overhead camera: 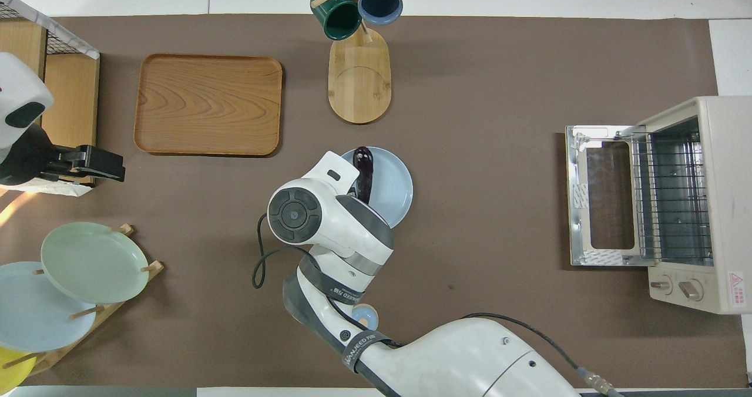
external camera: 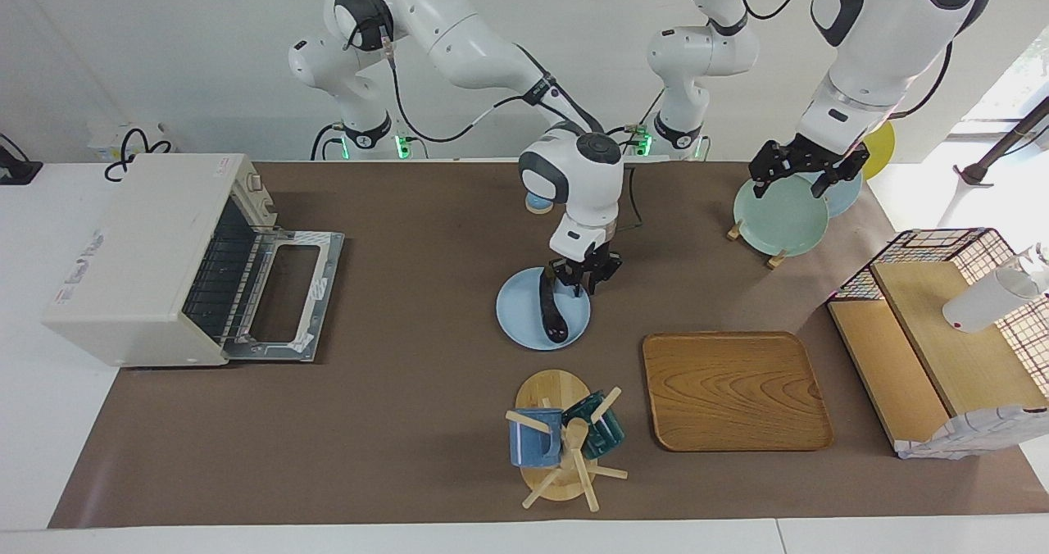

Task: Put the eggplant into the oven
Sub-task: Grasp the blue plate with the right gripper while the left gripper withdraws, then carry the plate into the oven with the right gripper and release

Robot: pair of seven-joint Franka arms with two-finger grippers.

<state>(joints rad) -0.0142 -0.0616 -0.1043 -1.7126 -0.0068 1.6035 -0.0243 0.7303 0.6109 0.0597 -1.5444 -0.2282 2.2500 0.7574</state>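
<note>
**My right gripper down at the eggplant on the blue plate**

My right gripper (external camera: pixel 583 279) sits low at the centre of the facing view, at the stem end of the eggplant (external camera: pixel 551 312), at the robot-side edge of the blue plate (external camera: pixel 524 324). My fingers reach down at that end of the eggplant, but I cannot tell whether they have closed on it. The eggplant lies lengthwise on the plate, dark and glossy; in the overhead view its rounded end (overhead camera: pixel 362 165) pokes out above my wrist.

The oven (external camera: pixel 139 259) stands at the left of the facing view, at my right arm's end of the table, its door (external camera: pixel 287 292) dropped flat and open.

My left gripper (external camera: pixel 799 169) waits at upper right, fingers spread, high up between the plate rack and the wooden shelf.
</note>
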